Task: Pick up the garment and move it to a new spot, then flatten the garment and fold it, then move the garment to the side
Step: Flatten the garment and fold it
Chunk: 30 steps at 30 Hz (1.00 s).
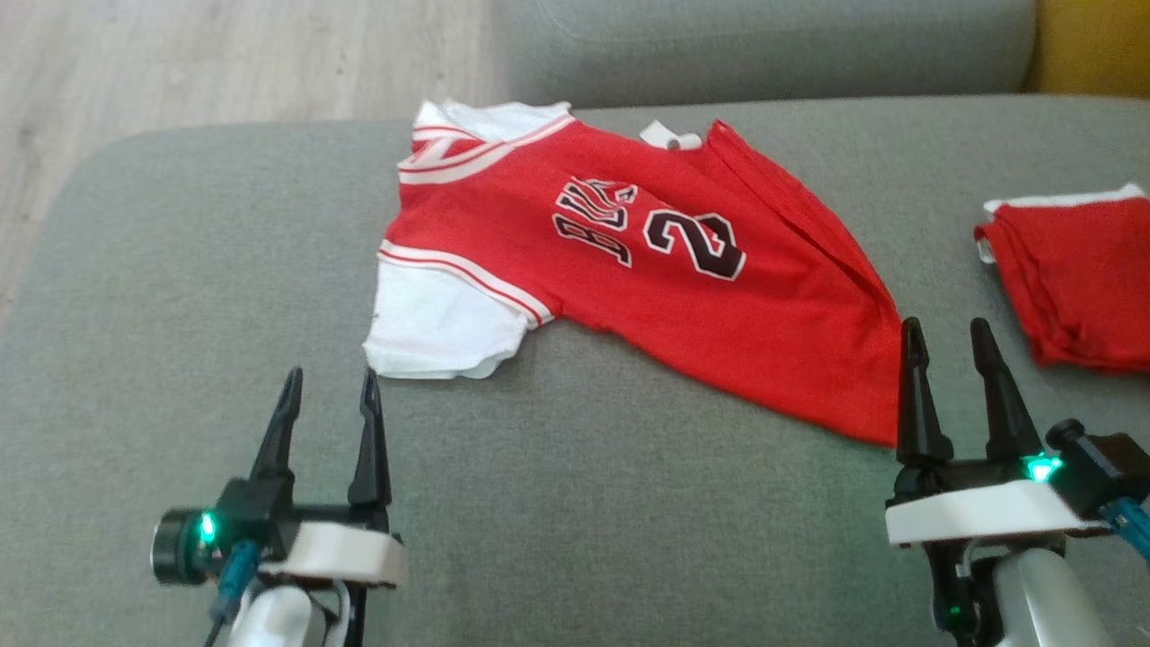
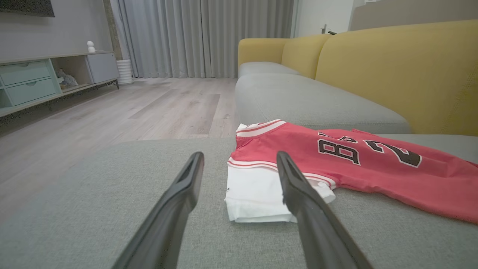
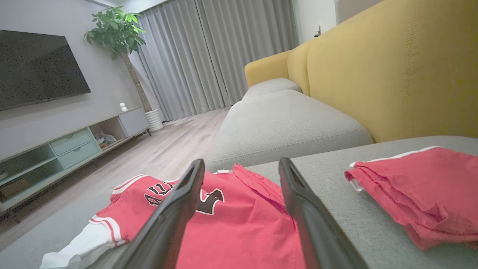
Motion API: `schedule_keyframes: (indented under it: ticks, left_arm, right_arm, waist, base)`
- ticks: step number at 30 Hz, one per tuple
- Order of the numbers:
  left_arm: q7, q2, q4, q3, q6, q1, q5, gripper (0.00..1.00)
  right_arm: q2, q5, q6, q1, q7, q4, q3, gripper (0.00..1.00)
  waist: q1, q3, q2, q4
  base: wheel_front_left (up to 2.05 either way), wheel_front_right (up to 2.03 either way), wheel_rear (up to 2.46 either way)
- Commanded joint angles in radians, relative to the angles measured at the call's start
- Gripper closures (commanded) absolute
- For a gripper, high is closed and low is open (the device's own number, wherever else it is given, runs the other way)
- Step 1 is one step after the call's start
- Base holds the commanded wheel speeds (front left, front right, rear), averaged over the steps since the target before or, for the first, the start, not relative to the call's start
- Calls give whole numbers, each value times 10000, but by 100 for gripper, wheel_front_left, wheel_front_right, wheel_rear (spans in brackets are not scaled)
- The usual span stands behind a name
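A grey fabric sofa seat (image 1: 575,503) with a yellow backrest (image 2: 392,74) carries the work, and a pale wooden floor (image 2: 112,108) lies beyond it. In the middle of the seat lies the garment, a red sports jersey with white short sleeves and black lettering (image 1: 683,314). It is spread out but not quite flat, with a long crease along its 3 o'clock side. I judge it light, thin and limp, perhaps a little slippery: it will sag and fold on itself when lifted, so two separated holds seem best, one on the white sleeve (image 1: 440,323) or shoulder and one on the red hem (image 1: 871,395). The left gripper (image 1: 331,377) stands at 6 o'clock of the sleeve, jaws spread and empty. The right gripper (image 1: 945,328) is just beside the hem, at its 3 o'clock, also spread and empty. A folded red cloth with a white edge (image 1: 1078,279) rests apart, at 3 o'clock of the jersey.
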State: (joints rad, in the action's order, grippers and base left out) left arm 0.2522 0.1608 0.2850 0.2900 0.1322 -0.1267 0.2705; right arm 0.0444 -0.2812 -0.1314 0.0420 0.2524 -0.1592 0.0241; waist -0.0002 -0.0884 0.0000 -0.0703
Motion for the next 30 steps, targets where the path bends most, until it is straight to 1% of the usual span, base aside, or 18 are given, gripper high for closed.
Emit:
schedule_keyframes:
  ticks: [1,4,7,10,16,21,30]
  left_arm:
    - [94,-8,-456,-467,84,-199,-48,0]
    - [94,-98,-496,-538,47,-13,-116,0]
    - [94,-106,-378,-525,-89,-24,-183,0]
    - [85,-67,50,-454,-258,-140,-158,0]
    - [-107,-1,847,-351,-455,-553,-94,0]
    - [-526,190,1784,-329,-540,-1333,-121,0]
    - [-1248,773,3603,-506,-580,-2915,-134,0]
  right_arm:
    - [58,32,7,86,93,277,291,0]
    - [58,16,7,59,93,247,359,0]
    - [58,-15,7,59,93,258,382,0]
    - [58,-21,7,56,93,268,394,0]
    - [58,-25,7,94,93,279,443,0]
    - [58,18,7,225,93,283,546,0]
    - [58,32,7,495,93,374,555,0]
  waist:
    - [2,164,0,-111]
    - [2,209,0,-86]
    - [2,178,0,-31]
    - [2,99,0,73]
    - [2,-120,0,276]
    - [2,-475,0,542]
    - [2,-1203,0,1121]
  base:
    - [0,0,0]
    - [0,0,0]
    - [0,0,0]
    - [0,0,0]
    - [0,0,0]
    - [0,0,0]
    - [0,0,0]
